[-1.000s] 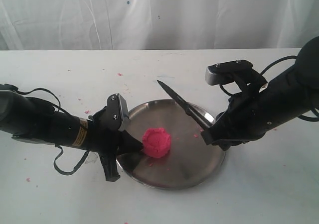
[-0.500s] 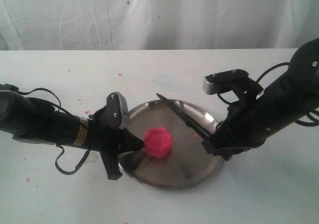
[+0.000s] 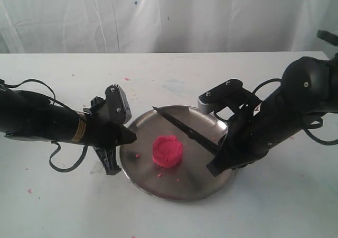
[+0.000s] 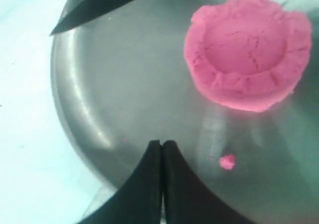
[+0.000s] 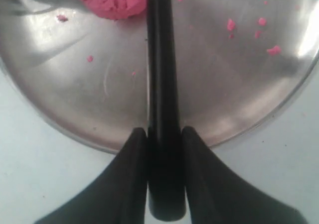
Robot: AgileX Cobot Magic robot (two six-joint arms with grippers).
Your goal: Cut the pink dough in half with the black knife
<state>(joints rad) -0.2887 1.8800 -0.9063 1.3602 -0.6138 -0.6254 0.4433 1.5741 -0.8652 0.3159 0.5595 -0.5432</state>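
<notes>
- Behind the rig hangs a white draped backdrop (image 3: 158,16), and I work on a white table (image 3: 174,69) dotted with pink specks.
- A round, shallow steel plate (image 3: 185,182) sits at the middle of the table, between my two arms.
- The right gripper (image 5: 163,139) has its jaws partly closed round the handle of the long, slim black knife (image 3: 182,128). The grip looks square and firm.
- The blade reaches across the far side of the plate, and its point is near the far rim.
- The left gripper (image 4: 162,147) is pinched fully closed with nothing in it. Its tip is at the plate's near-left rim, apart from the dough; I cannot tell whether it touches the metal.
- The bright pink dough puck (image 3: 168,150), with its ridged rim, lies whole near the plate's middle, just beside the blade and untouched by it.
- Tiny pink crumbs (image 5: 230,24) are scattered on the steel.
- As I judge it, I am lining up the cut, and no cutting has begun.
- Next I need to bring the blade over the puck's middle with the edge down, then press straight through to the plate. The plate may slide, so bracing it with the left gripper seems wise.
</notes>
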